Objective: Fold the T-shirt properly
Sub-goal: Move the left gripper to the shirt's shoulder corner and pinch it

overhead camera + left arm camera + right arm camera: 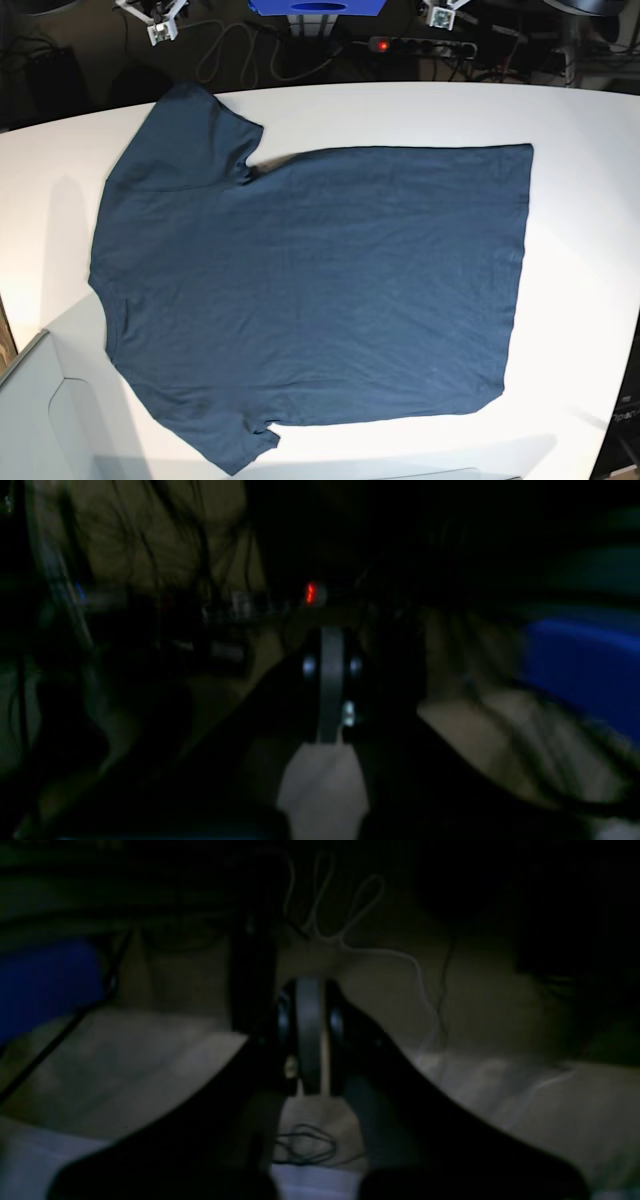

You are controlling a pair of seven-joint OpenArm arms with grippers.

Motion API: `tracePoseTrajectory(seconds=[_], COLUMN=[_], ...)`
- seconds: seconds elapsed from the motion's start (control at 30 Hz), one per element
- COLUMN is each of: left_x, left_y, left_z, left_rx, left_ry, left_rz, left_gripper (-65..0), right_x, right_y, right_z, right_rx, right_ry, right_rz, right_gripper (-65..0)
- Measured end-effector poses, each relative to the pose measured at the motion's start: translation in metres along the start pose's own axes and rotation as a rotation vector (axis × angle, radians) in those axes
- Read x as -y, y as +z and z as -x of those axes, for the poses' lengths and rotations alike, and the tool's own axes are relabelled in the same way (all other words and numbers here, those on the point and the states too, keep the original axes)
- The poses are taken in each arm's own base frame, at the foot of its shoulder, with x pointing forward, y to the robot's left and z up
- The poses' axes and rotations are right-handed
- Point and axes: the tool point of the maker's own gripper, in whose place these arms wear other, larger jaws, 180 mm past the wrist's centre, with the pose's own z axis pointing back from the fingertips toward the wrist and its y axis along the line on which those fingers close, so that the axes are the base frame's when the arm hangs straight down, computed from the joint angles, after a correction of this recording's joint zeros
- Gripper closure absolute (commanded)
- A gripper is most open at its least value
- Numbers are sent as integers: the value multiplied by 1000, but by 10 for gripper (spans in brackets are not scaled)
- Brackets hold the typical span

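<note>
The T-shirt (310, 290) lay flat on the white bench (580, 120), long axis running 9 to 3 o'clock, collar at 9, while both claws, pressed together, hung clear beyond 12 o'clock.

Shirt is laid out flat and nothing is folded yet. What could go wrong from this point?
The T-shirt lies spread flat, but its near sleeve sits close to the table edge, so a pull there might drag cloth off. A small wrinkle at the far sleeve's underarm could get folded in. Both wrist views are dark and blurred, so grasp checks may be unreliable.
</note>
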Motion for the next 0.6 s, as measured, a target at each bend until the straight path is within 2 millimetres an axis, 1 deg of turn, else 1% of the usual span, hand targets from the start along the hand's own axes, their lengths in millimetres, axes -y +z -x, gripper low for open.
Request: tracePoseTrajectory(seconds=[0.07, 0.1, 0.17, 0.23, 0.3, 0.33, 0.37, 0.4, 0.43, 0.5, 0.57, 0.6], left_x=[3, 1, -6, -17, -19, -19, -20, -23, -27, -34, -38, -39], left_y=[17, 24, 38, 48, 59, 64, 67, 70, 73, 78, 82, 82], left_z=[-17, -28, -51, -77, -100, -109, -115, -120, -126, -138, -150, -154], left_rx=[36, 62, 128, 192, 256, 279, 294, 305, 321, 351, 387, 398], left_ry=[-23, -27, -33, -43, -53, -59, -63, -66, -70, -78, -85, -86], left_rz=[11, 8, -14, -51, -59, -59, -63, -74, -86, -109, -123, -126], left_gripper=[0, 0, 0, 0, 0, 0, -18, -57, -104, -213, -293, -316], right_x=[8, 14, 23, 28, 29, 29, 27, 27, 28, 30, 30, 26], right_y=[19, 28, 46, 61, 73, 75, 74, 71, 70, 73, 73, 73], right_z=[-18, -32, -57, -79, -91, -95, -98, -99, -102, -108, -108, -107], right_rx=[20, 45, 86, 116, 122, 126, 132, 119, 125, 148, 153, 155], right_ry=[12, 13, 29, 43, 51, 62, 90, 112, 130, 151, 141, 148], right_rz=[26, 43, 80, 106, 116, 112, 93, 81, 74, 69, 69, 53], right_gripper=[0, 0, 0, -1, -2, -3, -15, -38, -74, -171, -269, -309])
